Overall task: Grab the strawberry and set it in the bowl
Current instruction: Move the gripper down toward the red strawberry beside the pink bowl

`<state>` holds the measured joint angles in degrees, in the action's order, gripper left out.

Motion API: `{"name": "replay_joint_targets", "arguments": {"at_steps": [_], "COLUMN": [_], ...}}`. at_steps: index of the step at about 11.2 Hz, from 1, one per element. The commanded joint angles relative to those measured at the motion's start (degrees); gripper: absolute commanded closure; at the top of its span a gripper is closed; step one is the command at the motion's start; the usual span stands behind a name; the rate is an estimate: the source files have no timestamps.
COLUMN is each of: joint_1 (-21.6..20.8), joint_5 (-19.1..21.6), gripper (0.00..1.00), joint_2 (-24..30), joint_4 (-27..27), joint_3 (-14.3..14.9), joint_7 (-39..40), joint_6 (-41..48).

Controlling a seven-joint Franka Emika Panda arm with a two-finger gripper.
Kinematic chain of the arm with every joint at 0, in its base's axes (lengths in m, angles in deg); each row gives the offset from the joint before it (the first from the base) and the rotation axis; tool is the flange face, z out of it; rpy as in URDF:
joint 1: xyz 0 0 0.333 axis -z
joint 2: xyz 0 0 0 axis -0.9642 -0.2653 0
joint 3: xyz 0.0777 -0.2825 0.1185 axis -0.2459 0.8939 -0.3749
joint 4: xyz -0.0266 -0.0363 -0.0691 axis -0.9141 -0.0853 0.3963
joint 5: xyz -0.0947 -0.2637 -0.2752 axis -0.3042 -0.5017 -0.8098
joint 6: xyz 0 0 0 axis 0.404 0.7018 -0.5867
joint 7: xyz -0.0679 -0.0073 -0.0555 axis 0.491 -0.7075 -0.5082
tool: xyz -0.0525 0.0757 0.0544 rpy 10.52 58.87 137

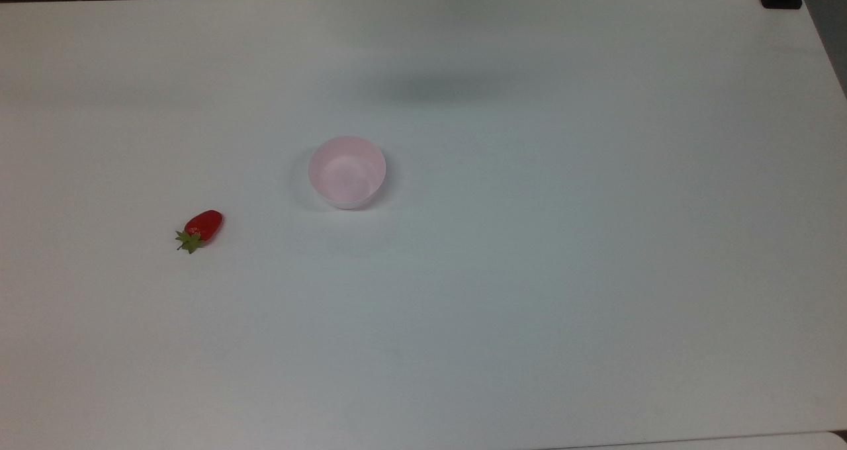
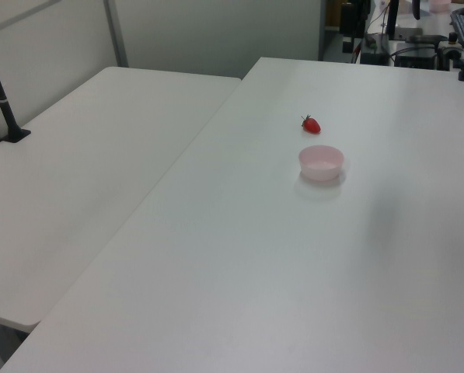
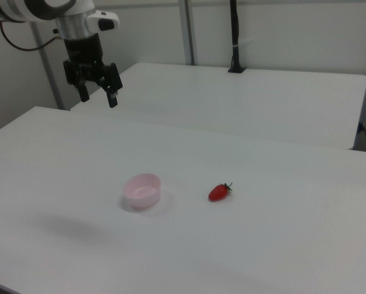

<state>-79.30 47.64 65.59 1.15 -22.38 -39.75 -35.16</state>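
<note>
Strawberry [image 1: 200, 230] first: I see it lying on its side on the white tabletop [image 1: 529, 271], down toward the top view's left, with its green leafy cap pointing to the lower left there. It sits well apart from the bowl [image 1: 347, 171], touching nothing else. In the right view the strawberry [image 3: 219, 192] lies to the right of the bowl [image 3: 143, 190], cap turned to the right view's right. In the left view the strawberry [image 2: 311, 124] is beyond the bowl [image 2: 321, 162] and so small that I can barely pick out the cap.

I find the bowl upright, near the tabletop's middle, its pale pink inside bare.

My gripper [image 3: 98, 96] hangs high in the right view's upper left, well above the tabletop and far from both things. Its two dark fingers [image 3: 113, 97] stand spread with a gap between them and hold nothing. The arm above it is cut off by the right view's top edge.

A second white table [image 3: 244, 98] stands beyond, a black post [image 3: 234, 37] rising from its far edge.
</note>
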Motion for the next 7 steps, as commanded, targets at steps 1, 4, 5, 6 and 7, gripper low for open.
{"name": "replay_joint_targets", "arguments": {"at_steps": [1,4,5,6,7], "joint_1": [1.85,3.62,3.89,4.32,4.94], "joint_5": [0.14,0.14,0.14,0.14,0.14], "gripper": [0.0,0.0,0.0,0.0,0.0], "joint_2": [0.65,0.55,0.55,0.29,-0.15], "joint_4": [-2.18,-2.18,-2.27,-2.27,-2.19], "joint_3": [0.5,0.5,0.5,0.5,0.5], "joint_7": [-1.03,-0.6,-0.59,-0.51,-0.5], "joint_6": [-0.92,-1.89,-2.85,-3.38,-3.47]}}
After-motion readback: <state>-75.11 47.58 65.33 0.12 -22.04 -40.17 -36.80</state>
